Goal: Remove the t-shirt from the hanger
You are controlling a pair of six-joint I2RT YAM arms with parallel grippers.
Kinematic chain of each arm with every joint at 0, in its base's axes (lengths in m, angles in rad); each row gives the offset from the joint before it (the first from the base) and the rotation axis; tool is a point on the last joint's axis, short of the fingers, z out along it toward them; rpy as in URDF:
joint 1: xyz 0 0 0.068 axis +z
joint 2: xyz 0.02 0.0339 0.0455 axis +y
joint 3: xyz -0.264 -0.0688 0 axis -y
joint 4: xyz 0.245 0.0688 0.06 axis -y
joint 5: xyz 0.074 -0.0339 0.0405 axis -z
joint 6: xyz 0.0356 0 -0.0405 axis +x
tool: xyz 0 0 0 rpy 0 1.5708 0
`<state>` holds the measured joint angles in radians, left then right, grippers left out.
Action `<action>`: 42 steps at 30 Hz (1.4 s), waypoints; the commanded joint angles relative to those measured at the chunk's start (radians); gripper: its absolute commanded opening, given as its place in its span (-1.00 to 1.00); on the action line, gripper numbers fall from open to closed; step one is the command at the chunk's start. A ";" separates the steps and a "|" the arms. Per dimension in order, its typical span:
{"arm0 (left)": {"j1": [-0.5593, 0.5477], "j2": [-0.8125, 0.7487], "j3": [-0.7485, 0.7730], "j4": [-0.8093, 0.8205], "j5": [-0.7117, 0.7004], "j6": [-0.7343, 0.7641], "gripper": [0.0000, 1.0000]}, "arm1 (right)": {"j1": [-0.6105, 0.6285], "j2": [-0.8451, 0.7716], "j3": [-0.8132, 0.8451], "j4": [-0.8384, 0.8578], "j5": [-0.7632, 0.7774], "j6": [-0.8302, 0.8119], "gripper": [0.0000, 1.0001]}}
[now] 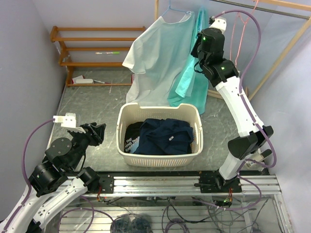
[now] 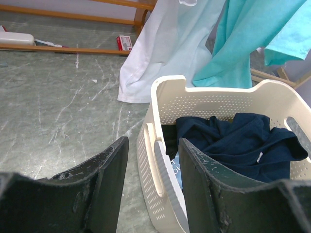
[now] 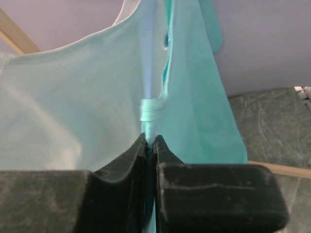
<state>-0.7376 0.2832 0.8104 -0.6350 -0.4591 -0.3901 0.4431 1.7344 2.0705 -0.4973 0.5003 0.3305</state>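
Observation:
A pale mint t-shirt [image 1: 158,53] hangs on a blue hanger [image 1: 171,8] at the back of the table, with a teal t-shirt [image 1: 190,82] hanging right beside it. My right gripper [image 1: 199,51] is raised at the shirts' right edge. In the right wrist view it [image 3: 150,140] is shut on a narrow bunched fold of light fabric [image 3: 149,114], where the pale t-shirt [image 3: 73,116] meets the teal t-shirt [image 3: 199,107]. Raised at the near left, my left gripper [image 1: 95,131] is open and holds nothing. In its wrist view it [image 2: 152,145] frames the basket's left side.
A cream laundry basket [image 1: 123,119] stands mid-table with navy clothes [image 1: 163,136] inside. A wooden shelf rack [image 1: 92,46] sits at the back left. The wooden clothes rail frame [image 1: 277,58] and a pink hanger [image 1: 237,26] are at the back right.

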 commanded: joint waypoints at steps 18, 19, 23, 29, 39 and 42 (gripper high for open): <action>-0.006 -0.015 0.005 0.010 0.016 0.013 0.11 | -0.020 -0.119 -0.021 0.231 -0.024 -0.179 -1.00; -0.006 -0.016 0.006 0.011 0.017 0.013 0.11 | -0.021 -0.133 -0.027 0.238 -0.025 -0.185 -1.00; -0.005 -0.014 0.005 0.012 0.019 0.013 0.12 | -0.021 -0.186 -0.043 0.230 -0.044 -0.186 -1.00; -0.005 -0.013 0.005 0.014 0.024 0.014 0.13 | -0.020 -0.276 -0.097 0.112 -0.121 -0.124 -1.00; -0.006 0.004 0.003 0.021 0.042 0.020 0.13 | -0.021 -0.473 -0.252 -0.043 -0.339 -0.051 -1.00; -0.005 0.006 0.003 0.018 0.042 0.019 0.13 | -0.020 -0.476 -0.219 -0.086 -0.430 -0.056 -1.00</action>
<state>-0.7376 0.2821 0.8104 -0.6342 -0.4335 -0.3813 0.4263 1.2690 1.8061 -0.5446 0.2150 0.2565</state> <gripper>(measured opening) 0.566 0.029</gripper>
